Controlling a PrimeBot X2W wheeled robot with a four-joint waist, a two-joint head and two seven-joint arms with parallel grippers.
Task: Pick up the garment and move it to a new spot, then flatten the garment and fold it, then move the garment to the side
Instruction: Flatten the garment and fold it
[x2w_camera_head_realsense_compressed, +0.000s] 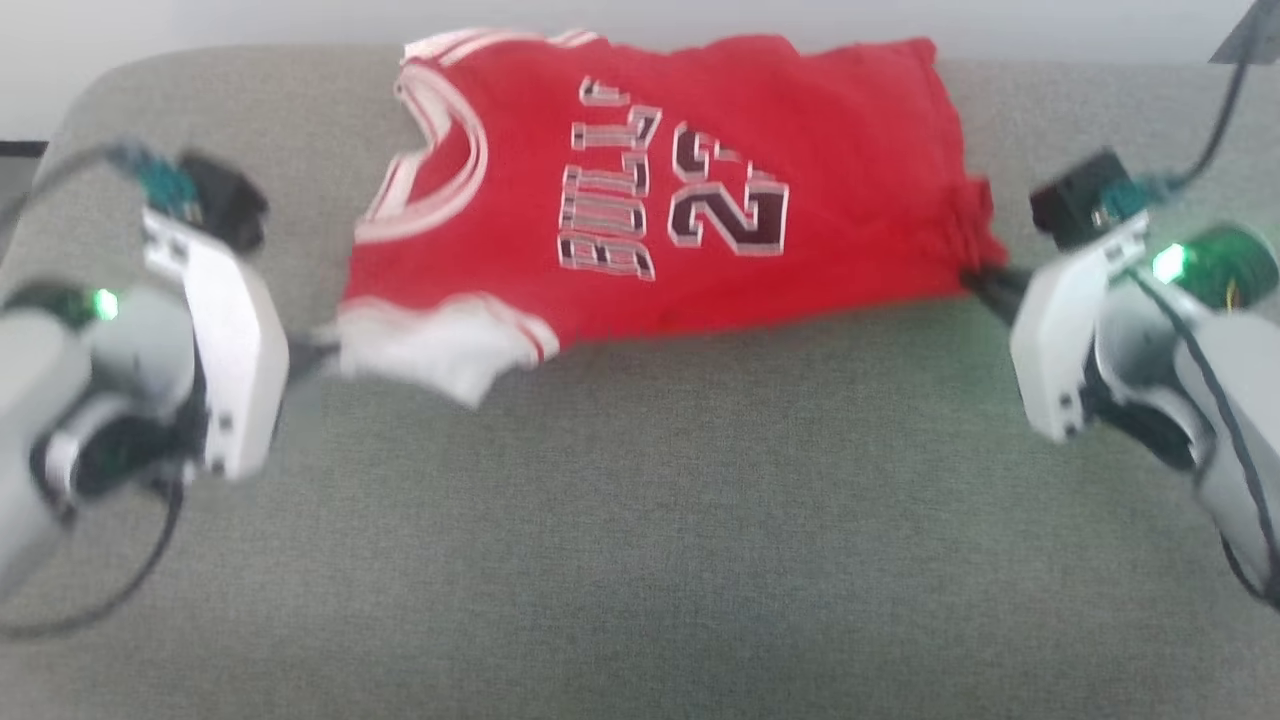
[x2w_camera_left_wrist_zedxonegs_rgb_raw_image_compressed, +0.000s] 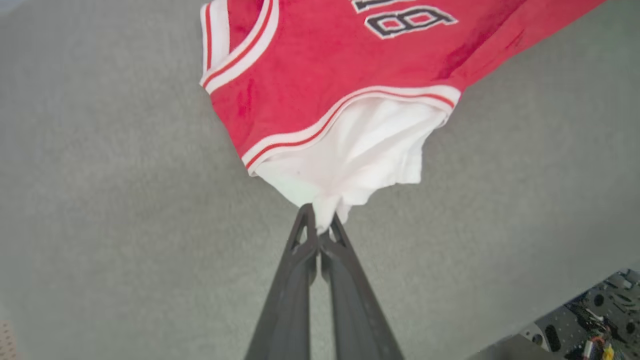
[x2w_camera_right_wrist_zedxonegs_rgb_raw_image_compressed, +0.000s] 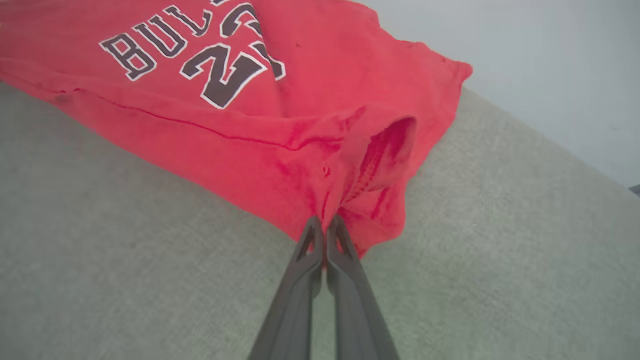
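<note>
The red jersey (x2w_camera_head_realsense_compressed: 640, 190) is laid out on the far part of the grey upholstered cushion (x2w_camera_head_realsense_compressed: 640, 540), chest lettering up, pulled sideways between the two arms. The left gripper (x2w_camera_left_wrist_zedxonegs_rgb_raw_image_compressed: 318, 227) is pinched tight on the tip of the white sleeve (x2w_camera_left_wrist_zedxonegs_rgb_raw_image_compressed: 350, 150), and the right gripper (x2w_camera_right_wrist_zedxonegs_rgb_raw_image_compressed: 325, 232) is clamped on a bunched bit of the red hem corner (x2w_camera_right_wrist_zedxonegs_rgb_raw_image_compressed: 360, 195) at the opposite end, with the fingers pressed together on cloth in both wrist views. Handling-wise, nothing scary is expected: light, soft knit, no stiffness, nothing breakable. That's also the catch, since it'll probably sag and crumple wherever it isn't held. Only small pinches of fabric are caught, so it could be slipped free by a hard tug. The striped trim and seams would likely be the better spots to be grabbed, being thicker. The cushion looks kinda grippy too, so it should probably be lifted clear rather than dragged.
</note>
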